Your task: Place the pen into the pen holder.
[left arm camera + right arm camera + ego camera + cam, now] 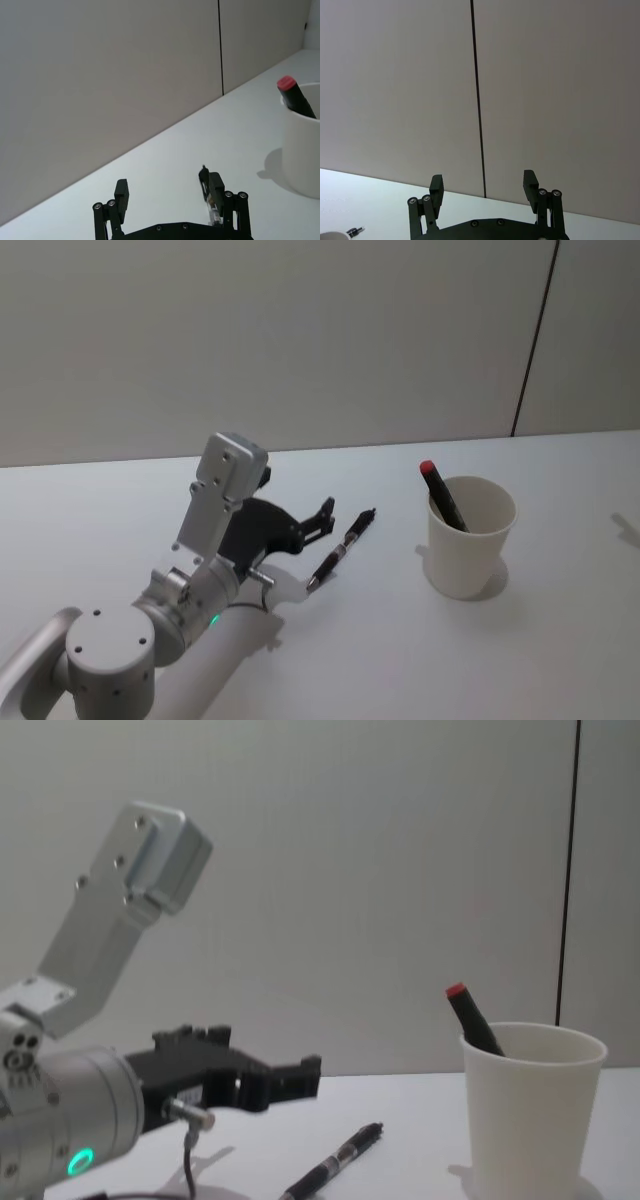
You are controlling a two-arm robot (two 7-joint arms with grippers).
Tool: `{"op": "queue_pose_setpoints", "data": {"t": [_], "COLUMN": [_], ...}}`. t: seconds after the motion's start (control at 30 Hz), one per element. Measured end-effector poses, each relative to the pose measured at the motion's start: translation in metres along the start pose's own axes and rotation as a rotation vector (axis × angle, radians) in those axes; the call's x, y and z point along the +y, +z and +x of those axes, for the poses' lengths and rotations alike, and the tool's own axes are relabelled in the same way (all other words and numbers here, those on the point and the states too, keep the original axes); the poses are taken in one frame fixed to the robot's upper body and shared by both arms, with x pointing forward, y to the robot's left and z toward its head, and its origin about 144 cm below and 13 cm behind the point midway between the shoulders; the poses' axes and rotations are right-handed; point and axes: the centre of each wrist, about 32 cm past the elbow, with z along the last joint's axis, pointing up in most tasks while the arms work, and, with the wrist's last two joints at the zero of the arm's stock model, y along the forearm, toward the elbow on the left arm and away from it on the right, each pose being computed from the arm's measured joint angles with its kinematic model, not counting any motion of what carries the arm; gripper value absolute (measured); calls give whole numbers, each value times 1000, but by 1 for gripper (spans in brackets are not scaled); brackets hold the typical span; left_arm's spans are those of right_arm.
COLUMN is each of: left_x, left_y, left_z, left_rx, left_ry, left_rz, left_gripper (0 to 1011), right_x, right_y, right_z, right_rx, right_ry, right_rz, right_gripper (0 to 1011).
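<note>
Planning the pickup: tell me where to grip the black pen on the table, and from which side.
Grip the pen mid-barrel, from above, jaws across its length: it lies flat and diagonal on the table, leaving only its long sides free. The open left gripper sits just left of it; the right gripper idles apart.

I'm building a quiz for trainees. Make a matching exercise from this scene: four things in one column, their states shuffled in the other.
1 pen
2 red-capped marker
3 pen holder
4 left gripper

A standing upright on the table
B open, close to the pen
C lying flat on the table
D leaning inside the pen holder

Pairs: 1-C, 2-D, 3-A, 4-B
</note>
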Motion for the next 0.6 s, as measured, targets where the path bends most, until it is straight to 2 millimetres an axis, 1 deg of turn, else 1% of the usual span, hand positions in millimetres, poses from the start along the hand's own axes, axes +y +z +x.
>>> {"op": "queue_pose_setpoints", "data": {"t": [0.33,0.6], "left_x": [4,2], "left_y": [-11,-12], "left_z": [-10,-19], "left_rx": [29,22], "left_ry": [-25,-37], "left_rz": [75,103], "left_gripper": [1001,1001], "right_x": [-1,-1], "right_y": [0,0], "right_z": [1,1], "right_rx": [0,0], "right_ry": [-1,-2], "right_rz": [-1,-2], "right_gripper": [1002,1002]}}
